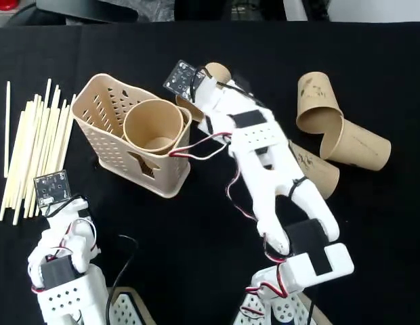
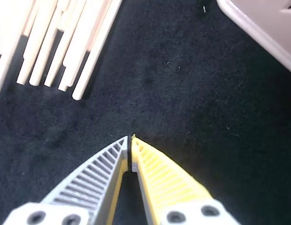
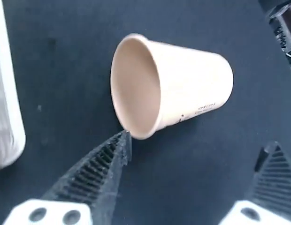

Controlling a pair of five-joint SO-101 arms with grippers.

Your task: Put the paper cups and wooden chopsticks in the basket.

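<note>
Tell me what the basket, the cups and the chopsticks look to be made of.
Basket: likely moulded plastic, beige, matte, with rows of holes. Cups: thin tan paper, matte, with a rolled rim. Chopsticks: pale bare wood, seemingly unvarnished, no shine.

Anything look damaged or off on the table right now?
No. One paper cup at the far right has its rim up against that of a neighbouring cup; both lie on their sides. The basket and the cup in it look intact.
</note>
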